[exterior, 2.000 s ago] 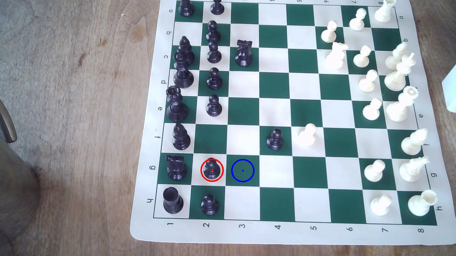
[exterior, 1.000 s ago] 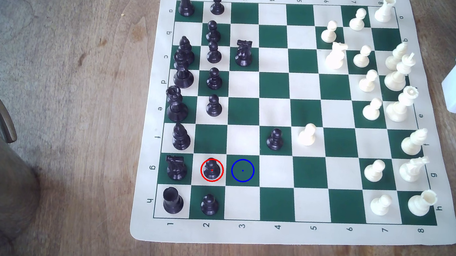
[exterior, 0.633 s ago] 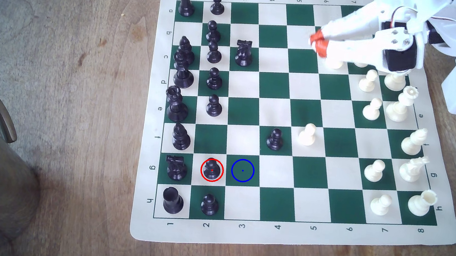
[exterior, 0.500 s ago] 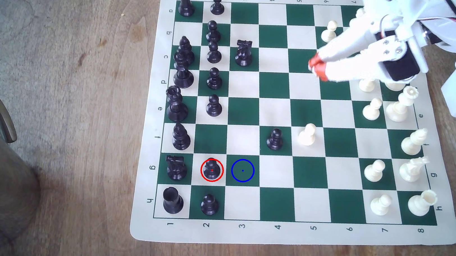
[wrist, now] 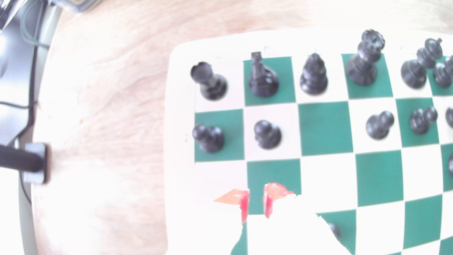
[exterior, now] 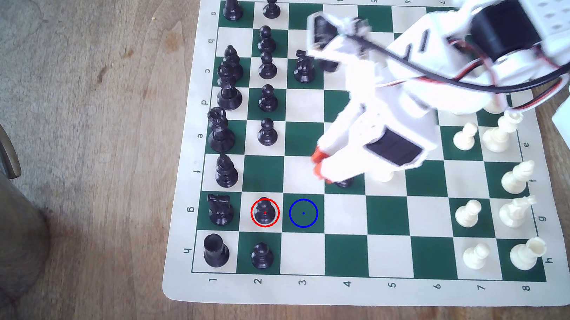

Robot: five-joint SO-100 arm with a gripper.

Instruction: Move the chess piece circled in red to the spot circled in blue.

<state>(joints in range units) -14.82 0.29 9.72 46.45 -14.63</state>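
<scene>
Exterior view: gripper (exterior: 319,163) hangs over the cream square one row up-view from the spot (exterior: 303,213). Orange tips sit close together with a narrow gap, nothing between them. The pawn (exterior: 265,212) stands upright in its red ring, down and to the exterior view's left of the tips, near but apart. The spot is the green square touching the pawn's square on the exterior view's right, and it lies down-view of the tool. My read: reach has to carry diagonally down-left in the exterior view, then drop onto the pawn's head. Its axis is vertical, so a top-down pinch at the neck.

Crowding around the pawn: knight (exterior: 220,210) just beyond it on the far side from the gripper, another black pawn (exterior: 261,255) one square down-view, bishop (exterior: 226,171) diagonally up-left. Side facing the tool is free. A black pawn (exterior: 343,183) sits right under the arm by the tips, and a white pawn (exterior: 384,176) beside it; a low sweep could clip them.

Wrist view: blurred, overexposed. Fingertips (wrist: 245,203) show a slim gap over a green square. Pawn (wrist: 267,134) is ahead of the tips, roughly on their line, upright. Knight (wrist: 262,78) is straight behind it and a second pawn (wrist: 208,137) beside it. Jaws look too narrow for the base; I'd widen them before descending.
</scene>
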